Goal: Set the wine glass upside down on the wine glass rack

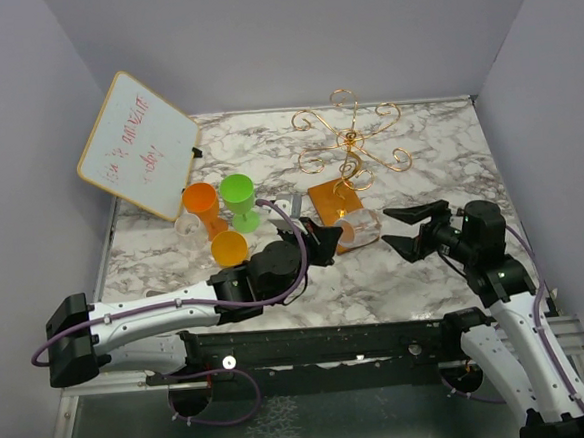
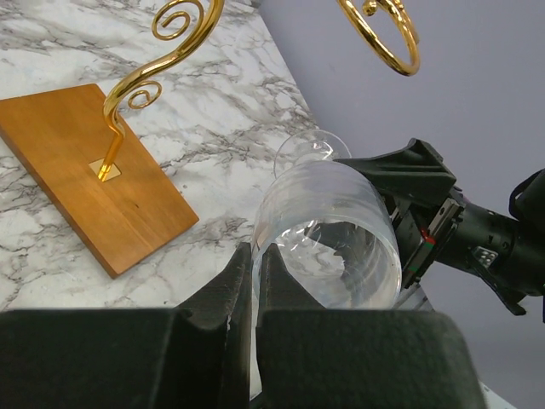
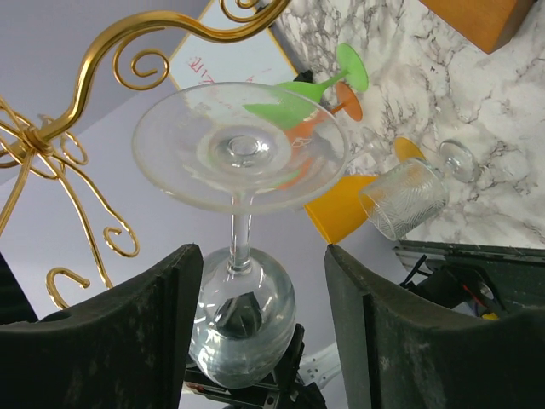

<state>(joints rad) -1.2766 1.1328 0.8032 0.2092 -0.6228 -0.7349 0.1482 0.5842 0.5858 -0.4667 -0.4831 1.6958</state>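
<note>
A clear wine glass (image 1: pixel 361 228) is held on its side well above the table, its foot toward the right arm. My left gripper (image 1: pixel 319 243) is shut on the glass: in the left wrist view the fingertips (image 2: pixel 240 271) pinch the bowl's rim wall (image 2: pixel 328 226). My right gripper (image 1: pixel 401 229) is open, just right of the foot. In the right wrist view its fingers (image 3: pixel 162 315) stand either side of the stem and bowl (image 3: pixel 243 328), with the foot (image 3: pixel 238 145) nearer the camera. The gold wire rack (image 1: pixel 352 140) on its wooden base (image 1: pixel 329 201) stands just behind the glass and also shows in the left wrist view (image 2: pixel 94 170).
A white board with red writing (image 1: pixel 138 144) leans at the back left. An orange cup (image 1: pixel 203 200), a green goblet (image 1: pixel 238 195), a yellow cup (image 1: pixel 229 248) and a clear textured glass (image 1: pixel 187 226) cluster left of the left gripper.
</note>
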